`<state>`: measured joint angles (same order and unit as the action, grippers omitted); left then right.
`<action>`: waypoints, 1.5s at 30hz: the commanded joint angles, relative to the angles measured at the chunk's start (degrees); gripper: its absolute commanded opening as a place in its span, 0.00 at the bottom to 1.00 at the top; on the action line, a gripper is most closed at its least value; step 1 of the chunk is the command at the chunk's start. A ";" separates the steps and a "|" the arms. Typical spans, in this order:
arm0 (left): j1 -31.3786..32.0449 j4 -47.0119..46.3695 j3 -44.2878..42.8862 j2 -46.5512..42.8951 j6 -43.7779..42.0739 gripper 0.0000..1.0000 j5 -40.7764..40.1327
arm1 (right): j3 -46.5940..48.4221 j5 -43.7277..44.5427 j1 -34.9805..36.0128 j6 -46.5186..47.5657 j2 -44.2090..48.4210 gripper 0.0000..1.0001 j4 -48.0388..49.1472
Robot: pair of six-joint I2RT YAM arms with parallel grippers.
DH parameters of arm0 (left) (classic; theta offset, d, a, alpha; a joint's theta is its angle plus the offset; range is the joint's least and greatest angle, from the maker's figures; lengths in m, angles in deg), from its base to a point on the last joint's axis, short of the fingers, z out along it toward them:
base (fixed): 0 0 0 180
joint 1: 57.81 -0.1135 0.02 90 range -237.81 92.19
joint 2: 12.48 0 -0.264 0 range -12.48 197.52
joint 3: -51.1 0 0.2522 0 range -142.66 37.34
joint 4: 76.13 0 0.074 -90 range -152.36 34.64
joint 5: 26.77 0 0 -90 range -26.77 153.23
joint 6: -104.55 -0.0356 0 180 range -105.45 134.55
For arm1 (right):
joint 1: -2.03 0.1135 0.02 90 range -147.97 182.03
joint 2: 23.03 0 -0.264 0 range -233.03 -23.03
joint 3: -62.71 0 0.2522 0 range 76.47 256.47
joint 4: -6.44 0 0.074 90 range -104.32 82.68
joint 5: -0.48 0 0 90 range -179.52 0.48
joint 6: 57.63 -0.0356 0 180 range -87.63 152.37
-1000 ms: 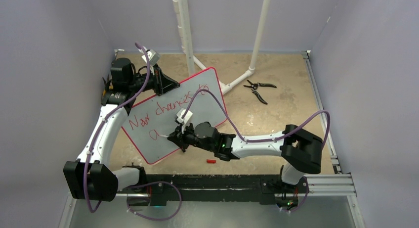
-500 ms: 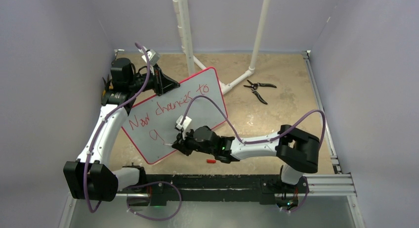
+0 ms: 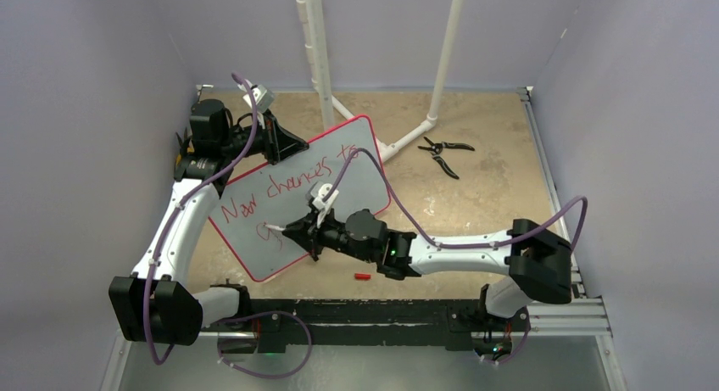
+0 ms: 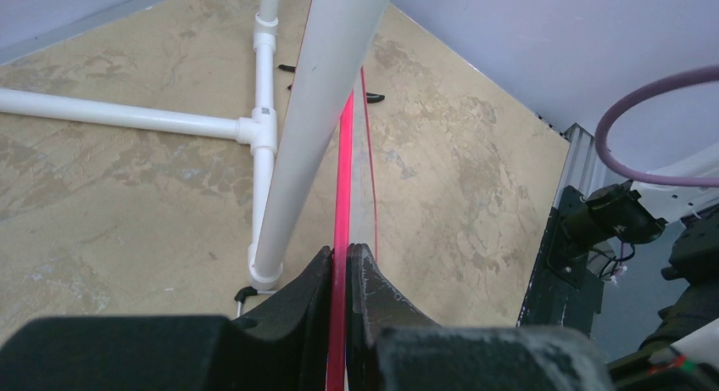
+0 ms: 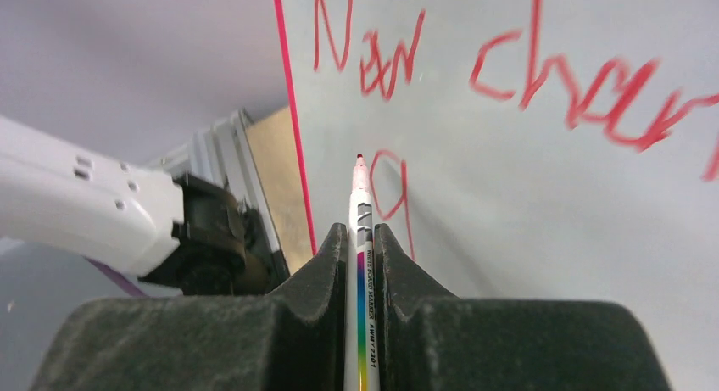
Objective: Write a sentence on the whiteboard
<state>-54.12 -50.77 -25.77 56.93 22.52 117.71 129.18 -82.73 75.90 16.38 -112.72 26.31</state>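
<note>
Right gripper (image 5: 360, 231) clenched on whiteboard marker (image 5: 359, 196), tip near red sentence (image 5: 398, 52), left gripper (image 4: 342, 257) clamping upright whiteboard (image 3: 254, 251) rim.

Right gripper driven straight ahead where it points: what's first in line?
Likely the pale grey-white, red-rimmed whiteboard, met by the tip of the white marker in the right gripper, beside the red handwritten g. Gap unclear.

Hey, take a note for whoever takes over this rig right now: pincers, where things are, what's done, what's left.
Left pincer: shut on the whiteboard at its red rim.
Right pincer: shut on the marker, tip beside the "g".
Done: the sentence reads "New chances to", plus that "g" on the second line.
Left: finish "grow".
</note>
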 commanded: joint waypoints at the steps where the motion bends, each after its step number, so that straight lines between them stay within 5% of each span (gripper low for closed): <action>1: -1.57 -1.74 0.56 1.22 -1.04 0.00 -4.89 | -0.08 5.58 -0.80 -0.19 1.80 0.00 1.91; 45: -1.56 -1.84 0.59 1.16 -1.00 0.00 -4.80 | -3.93 6.80 -3.47 -4.07 -0.73 0.00 -1.47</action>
<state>-54.17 -50.81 -25.77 56.95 22.52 117.69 123.98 -79.17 73.32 12.82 -114.64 24.36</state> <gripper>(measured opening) 0.078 0.115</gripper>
